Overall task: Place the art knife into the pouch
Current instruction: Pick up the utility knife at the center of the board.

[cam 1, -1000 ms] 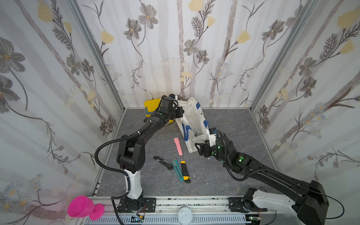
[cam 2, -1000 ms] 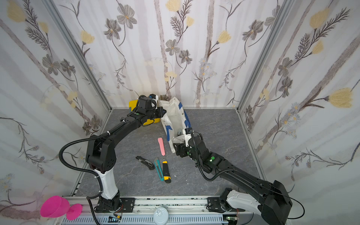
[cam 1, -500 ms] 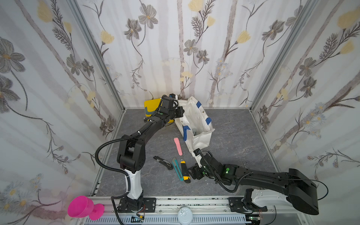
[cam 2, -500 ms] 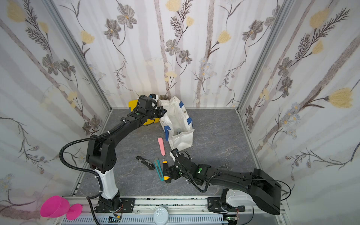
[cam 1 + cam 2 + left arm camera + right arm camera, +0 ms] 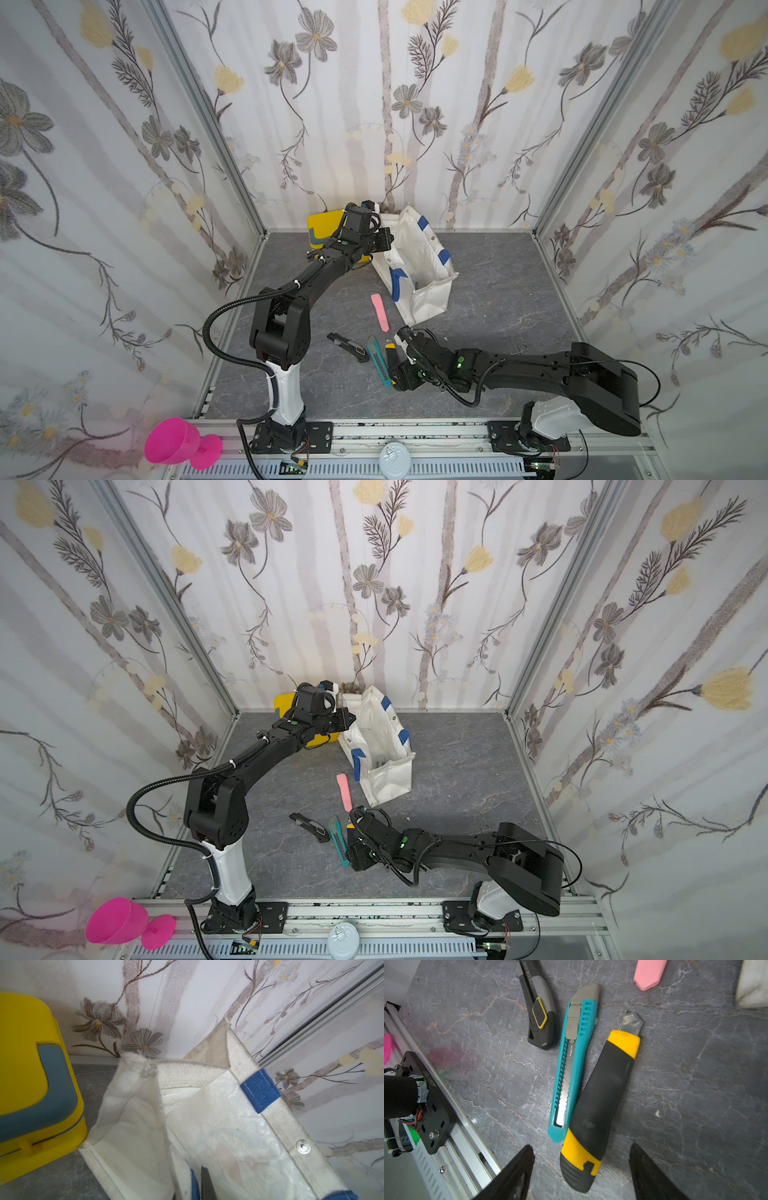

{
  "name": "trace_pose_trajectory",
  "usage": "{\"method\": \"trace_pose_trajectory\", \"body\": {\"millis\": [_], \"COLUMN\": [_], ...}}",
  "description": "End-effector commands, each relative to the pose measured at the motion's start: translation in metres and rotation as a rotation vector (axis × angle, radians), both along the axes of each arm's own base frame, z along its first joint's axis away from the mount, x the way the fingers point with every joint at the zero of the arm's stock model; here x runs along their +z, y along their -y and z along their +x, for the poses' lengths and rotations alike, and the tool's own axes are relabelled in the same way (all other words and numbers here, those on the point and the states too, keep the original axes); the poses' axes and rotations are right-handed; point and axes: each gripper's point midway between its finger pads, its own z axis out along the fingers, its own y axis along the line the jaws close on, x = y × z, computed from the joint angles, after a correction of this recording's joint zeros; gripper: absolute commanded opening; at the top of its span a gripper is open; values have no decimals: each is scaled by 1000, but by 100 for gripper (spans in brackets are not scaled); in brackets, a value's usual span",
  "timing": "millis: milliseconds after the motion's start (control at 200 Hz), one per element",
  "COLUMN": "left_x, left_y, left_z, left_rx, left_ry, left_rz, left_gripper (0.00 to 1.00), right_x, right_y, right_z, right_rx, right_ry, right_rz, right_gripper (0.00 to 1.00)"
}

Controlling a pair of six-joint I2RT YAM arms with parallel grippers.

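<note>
The pouch (image 5: 419, 257) (image 5: 382, 746) is a white canvas bag with blue patches, standing open near the back wall. My left gripper (image 5: 384, 241) (image 5: 199, 1184) is shut on its rim by a blue handle and holds the mouth open. Several art knives lie on the grey floor. The yellow-and-black one (image 5: 600, 1101) (image 5: 389, 345) lies against a teal one (image 5: 573, 1064) (image 5: 379, 359). My right gripper (image 5: 581, 1147) (image 5: 397, 363) hovers low over the yellow-and-black knife's rear end. It is open, with one finger (image 5: 517, 1174) on each side and neither touching the knife.
A black-and-grey knife (image 5: 539, 1012) (image 5: 348, 347) and a pink one (image 5: 380, 311) (image 5: 649, 972) lie close by. A yellow box (image 5: 324, 228) (image 5: 31, 1064) stands behind the left arm beside the pouch. A pink goblet (image 5: 178, 442) sits beyond the front rail.
My right arm has swung from the pouch's front edge down to the knives near the front, its jaws narrowing slightly. The pouch's front side has sagged open. The left arm has not moved.
</note>
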Motion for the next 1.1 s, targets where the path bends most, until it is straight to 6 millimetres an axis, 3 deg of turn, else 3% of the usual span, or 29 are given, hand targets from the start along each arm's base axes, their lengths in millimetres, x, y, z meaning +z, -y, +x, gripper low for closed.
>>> {"method": "trace_pose_trajectory", "body": {"millis": [0, 135, 155, 210, 435, 460, 669, 999, 1099], "left_x": [17, 18, 17, 17, 17, 17, 19, 19, 19], "left_y": [2, 2, 1, 1, 0, 0, 0, -2, -3], "left_z": [1, -1, -1, -2, -3, -2, -4, -5, -5], "left_rx": [-8, -12, -10, -10, -11, -10, -12, -13, -13], "left_ry": [40, 41, 41, 43, 41, 41, 45, 46, 47], "left_rz": [-26, -23, -21, -19, -17, -17, -16, -8, -8], "left_gripper": [0, 0, 0, 0, 0, 0, 0, 0, 0], "right_x": [-2, -15, -6, -8, -13, -24, -34, -48, -51], "right_y": [-6, -1, -10, -10, -9, -7, -5, 5, 7], "right_z": [-4, -5, -1, 0, 2, 0, 2, 8, 10], "right_rx": [-9, -13, -13, -18, -31, -31, -48, -97, -107], "right_ry": [-30, -44, -34, -36, -44, -58, -72, -67, -63], "right_rz": [-1, -55, -31, -43, -73, -106, -148, -235, -258], "right_gripper": [71, 67, 65, 60, 56, 56, 46, 46, 50]}}
